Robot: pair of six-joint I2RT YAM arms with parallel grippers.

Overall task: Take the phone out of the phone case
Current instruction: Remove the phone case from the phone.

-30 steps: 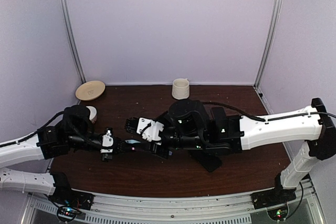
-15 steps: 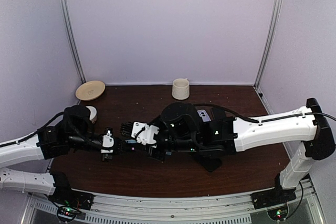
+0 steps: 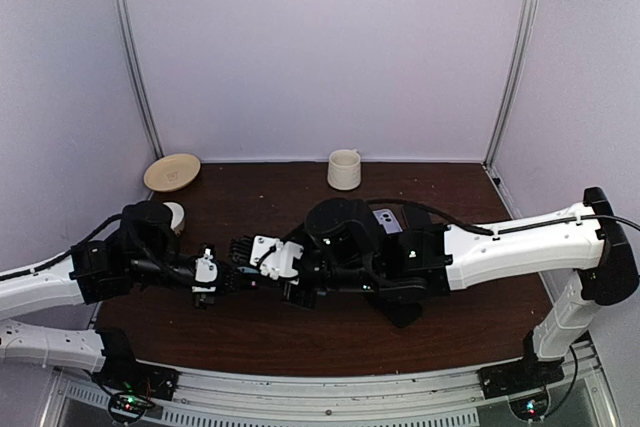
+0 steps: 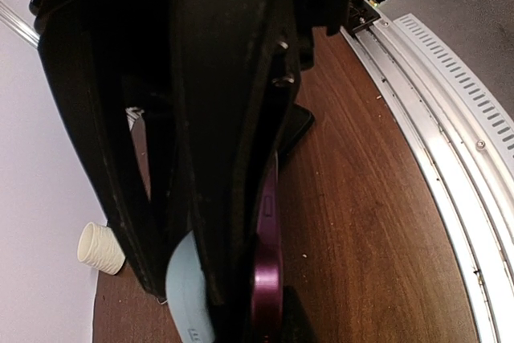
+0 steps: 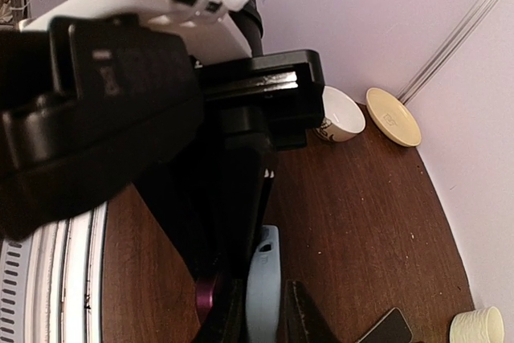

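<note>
Worktop (image 3: 300,337) of dark wood is spanned by both arms, their hands facing each other left of centre. The left hand (image 3: 222,279) is clamped on the phone case (image 5: 263,279) (pale blue, held on edge). The right hand (image 5: 263,315) is set with its jaws narrowly apart on either side of the same case; whether it is gripped cannot be told. A plate (image 3: 172,172) and a cup (image 3: 344,169) are set along the back, a bowl (image 3: 175,215) beside the left arm. The phone (image 4: 267,271), seen as a purple edge, is lodged against the case.
</note>
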